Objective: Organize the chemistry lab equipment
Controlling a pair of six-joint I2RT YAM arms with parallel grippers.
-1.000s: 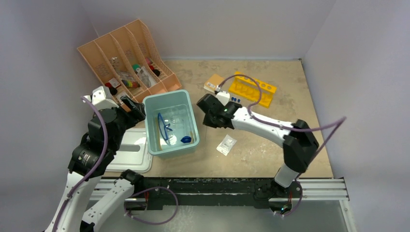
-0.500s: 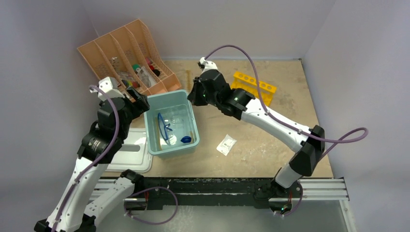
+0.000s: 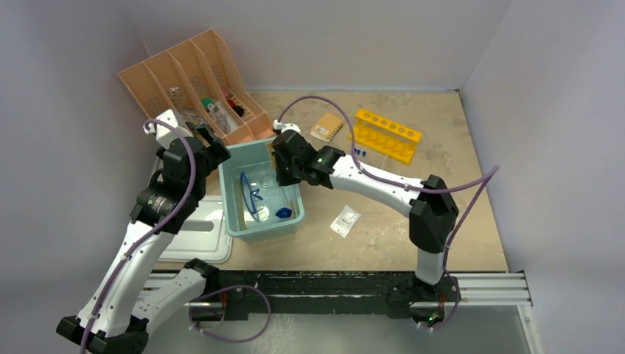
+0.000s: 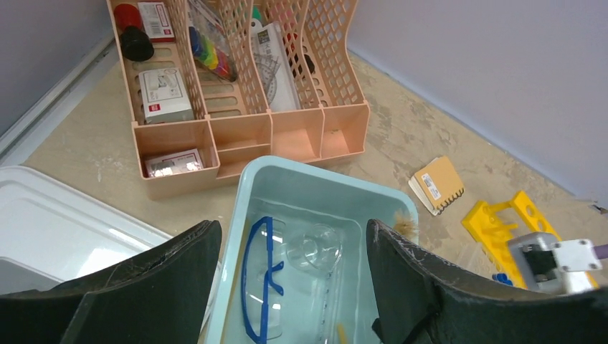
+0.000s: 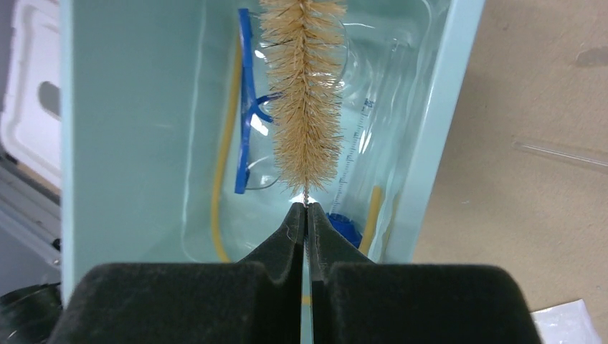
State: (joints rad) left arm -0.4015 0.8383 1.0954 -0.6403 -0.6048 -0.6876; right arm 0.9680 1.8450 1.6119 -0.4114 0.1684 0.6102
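Right gripper (image 5: pixel 305 215) clamped on wire stem of brush (image 5: pixel 305 93), bristles over tub (image 5: pixel 107 143). Inside tub: goggles (image 5: pixel 247 122), yellow tubing (image 5: pixel 221 179), clear cylinder (image 5: pixel 355 158). Left gripper (image 4: pixel 290 236) spread wide, holds nothing, above tub near file organiser (image 4: pixel 301 136).

top: overhead from near edge, whole table (image 3: pixel 401 239) | wrists: close, angled down | shared: teal tub (image 3: pixel 254 143)

The tub (image 3: pixel 250 144) sits mid-table with the goggles (image 3: pixel 250 195) and tubing (image 5: pixel 221 179) inside, the file organiser (image 3: pixel 158 92) behind-left, the lid (image 3: pixel 199 236) left, and the rack (image 3: pixel 387 135) and packet (image 3: pixel 345 220) right.
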